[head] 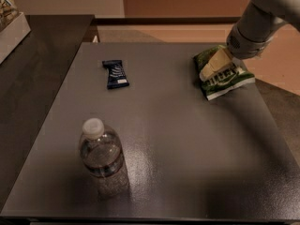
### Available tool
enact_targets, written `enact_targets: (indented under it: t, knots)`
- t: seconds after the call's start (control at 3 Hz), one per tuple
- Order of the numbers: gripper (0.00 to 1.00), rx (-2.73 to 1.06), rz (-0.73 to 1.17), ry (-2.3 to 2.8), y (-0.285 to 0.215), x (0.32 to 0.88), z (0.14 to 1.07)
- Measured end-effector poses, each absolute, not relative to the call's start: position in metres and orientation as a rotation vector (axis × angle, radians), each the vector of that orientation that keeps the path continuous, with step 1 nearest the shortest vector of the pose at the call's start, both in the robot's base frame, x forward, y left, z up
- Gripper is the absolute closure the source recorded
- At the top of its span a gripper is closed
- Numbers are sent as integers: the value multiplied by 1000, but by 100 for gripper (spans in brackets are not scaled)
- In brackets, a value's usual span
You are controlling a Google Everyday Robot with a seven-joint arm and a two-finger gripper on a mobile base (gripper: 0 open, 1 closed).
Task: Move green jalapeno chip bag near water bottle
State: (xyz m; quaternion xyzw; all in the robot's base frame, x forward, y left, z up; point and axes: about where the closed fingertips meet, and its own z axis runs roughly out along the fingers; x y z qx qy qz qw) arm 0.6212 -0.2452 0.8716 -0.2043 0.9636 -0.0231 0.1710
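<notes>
1. The green jalapeno chip bag (228, 77) is laid by the far right corner of the bench (187, 163).
2. It is under the gripper (213, 67), fingers wide open over it.
3. The water bottle (103, 157) is stood near the front left corner.

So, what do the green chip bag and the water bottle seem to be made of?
The green jalapeno chip bag looks like thin plastic film, sheen unclear: crinkled and printed. The water bottle looks like clear ribbed plastic, see-through; its white cap seems opaque plastic. The gripper is at the bag, far right of the table.
</notes>
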Motion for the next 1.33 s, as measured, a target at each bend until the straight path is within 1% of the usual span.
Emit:
enact_targets:
  t: [0.33,1.0,1.33]
  knots:
    - [18,-584,-33,2745,-241,627,860]
    - [64,-633,31,2704,-230,624,866]
    - [88,-725,68,2653,-215,615,878]
